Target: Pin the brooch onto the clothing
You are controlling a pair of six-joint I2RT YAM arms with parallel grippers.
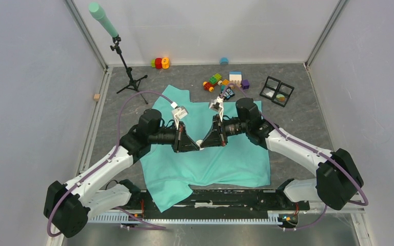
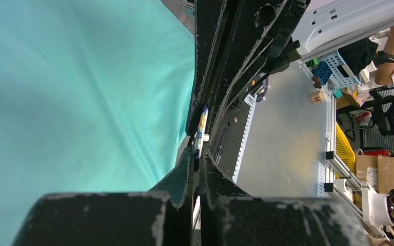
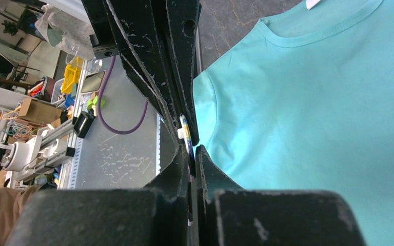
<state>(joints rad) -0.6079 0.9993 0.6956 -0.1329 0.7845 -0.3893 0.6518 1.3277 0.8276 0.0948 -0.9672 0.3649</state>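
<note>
The mint-green T-shirt [image 1: 225, 164] lies flat on the table under both arms; it also shows in the left wrist view [image 2: 72, 102] and, with its collar, in the right wrist view [image 3: 313, 102]. The brooch [image 1: 199, 144] is a thin round badge, seen edge-on with blue, yellow and white colours [image 2: 201, 128] [image 3: 185, 134]. My left gripper [image 1: 192, 145] [image 2: 197, 159] and right gripper [image 1: 205, 143] [image 3: 192, 151] meet tip to tip above the shirt's middle. Both are shut on the brooch from opposite sides. The brooch's face and pin are hidden.
A tripod [image 1: 125, 72] with a green foam-tipped pole stands at the back left. Toy bricks [image 1: 220, 81], a small dark item [image 1: 228, 93] and a black four-cell tray [image 1: 277, 90] lie behind the shirt. Coloured rings [image 1: 159, 63] sit by the back wall.
</note>
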